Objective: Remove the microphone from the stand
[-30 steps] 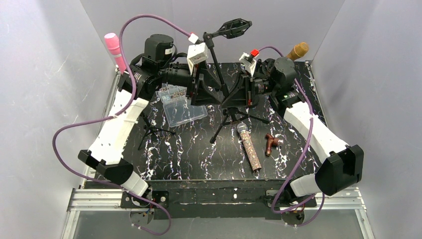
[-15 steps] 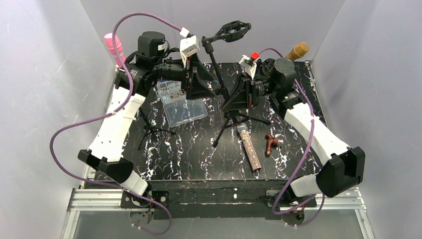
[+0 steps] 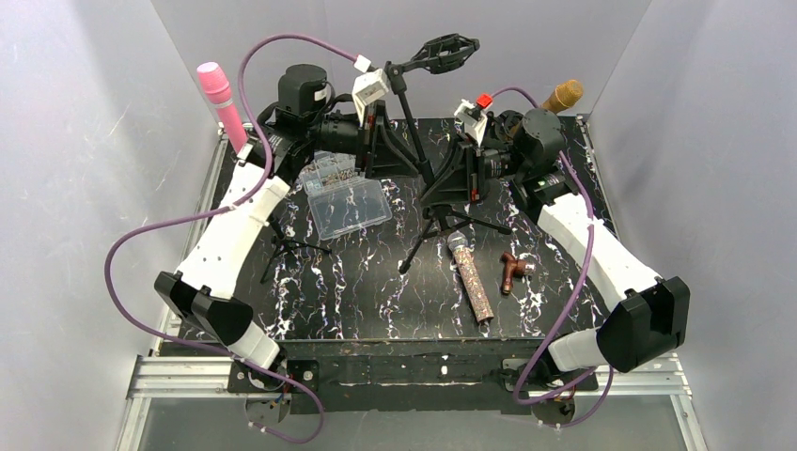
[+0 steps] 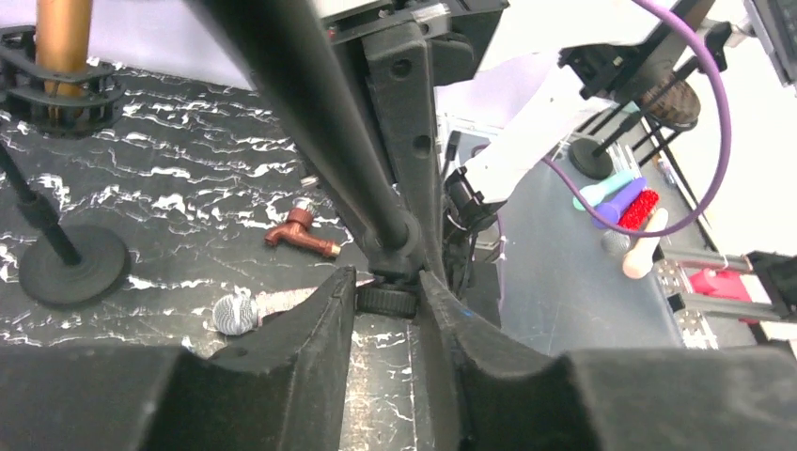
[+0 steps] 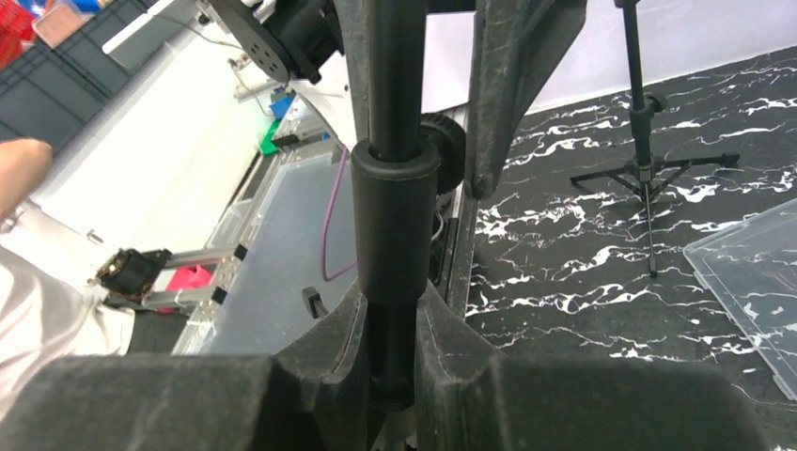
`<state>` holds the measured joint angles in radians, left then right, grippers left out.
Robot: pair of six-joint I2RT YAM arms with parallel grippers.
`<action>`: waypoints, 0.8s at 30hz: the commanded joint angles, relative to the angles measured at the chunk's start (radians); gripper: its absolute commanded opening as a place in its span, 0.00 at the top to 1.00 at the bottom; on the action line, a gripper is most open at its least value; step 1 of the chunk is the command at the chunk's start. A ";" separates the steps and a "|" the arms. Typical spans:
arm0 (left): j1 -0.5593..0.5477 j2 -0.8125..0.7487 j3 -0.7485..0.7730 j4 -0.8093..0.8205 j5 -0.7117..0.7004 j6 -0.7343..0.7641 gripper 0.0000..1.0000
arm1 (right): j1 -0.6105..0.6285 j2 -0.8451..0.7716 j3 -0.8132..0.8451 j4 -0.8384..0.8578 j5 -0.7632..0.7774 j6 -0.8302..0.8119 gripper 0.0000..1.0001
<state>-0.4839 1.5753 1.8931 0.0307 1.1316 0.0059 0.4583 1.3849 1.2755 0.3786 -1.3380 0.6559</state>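
**Glitter microphone (image 3: 471, 280) off the stand (image 3: 403, 99), lying on the bench (image 3: 357, 291).**
Right hand (image 5: 392, 315) clamps the stand; left hand (image 4: 386, 293) straddles it, closure cannot be told. Microphone judged rigid, light: take mid-barrel.

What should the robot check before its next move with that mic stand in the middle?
1. The right gripper is shut on the microphone stand: ok.
2. The left gripper is shut on the stand's lower knob: ok.
3. The clip on top is empty: ok.
4. The glittery microphone lies flat on the table: ok.
5. All the tripod feet are down: cannot tell, since the grippers hide part of the base.
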 commanded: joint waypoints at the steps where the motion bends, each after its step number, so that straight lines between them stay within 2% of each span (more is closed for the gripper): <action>1: -0.004 -0.015 -0.028 0.138 0.068 -0.113 0.84 | 0.002 -0.016 0.050 0.092 0.006 0.010 0.99; 3: -0.004 -0.021 -0.045 0.153 0.064 -0.159 1.00 | 0.002 -0.020 0.051 0.093 0.005 0.006 0.99; 5: -0.004 -0.031 -0.069 0.187 0.043 -0.267 1.00 | 0.001 -0.025 0.054 0.085 0.005 -0.008 0.99; 8: -0.004 -0.042 -0.124 0.321 0.039 -0.573 1.00 | -0.001 -0.032 0.088 -0.026 -0.001 -0.136 0.99; 13: -0.010 -0.035 -0.162 0.367 0.015 -0.982 1.00 | -0.009 -0.010 0.281 -0.543 0.016 -0.625 0.99; 16: -0.012 -0.008 -0.166 0.403 0.012 -1.200 1.00 | -0.017 0.008 0.379 -0.711 0.046 -0.808 0.99; 20: -0.012 0.021 -0.195 0.446 0.017 -1.380 1.00 | -0.019 0.024 0.488 -0.887 0.099 -0.983 0.99; 24: -0.012 0.023 -0.244 0.433 0.014 -1.471 1.00 | -0.020 0.033 0.547 -1.019 0.164 -1.134 0.99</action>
<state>-0.4881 1.5661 1.7130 0.4973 1.1404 -1.2430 0.4385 1.4322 1.6985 -0.5678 -1.2407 -0.1780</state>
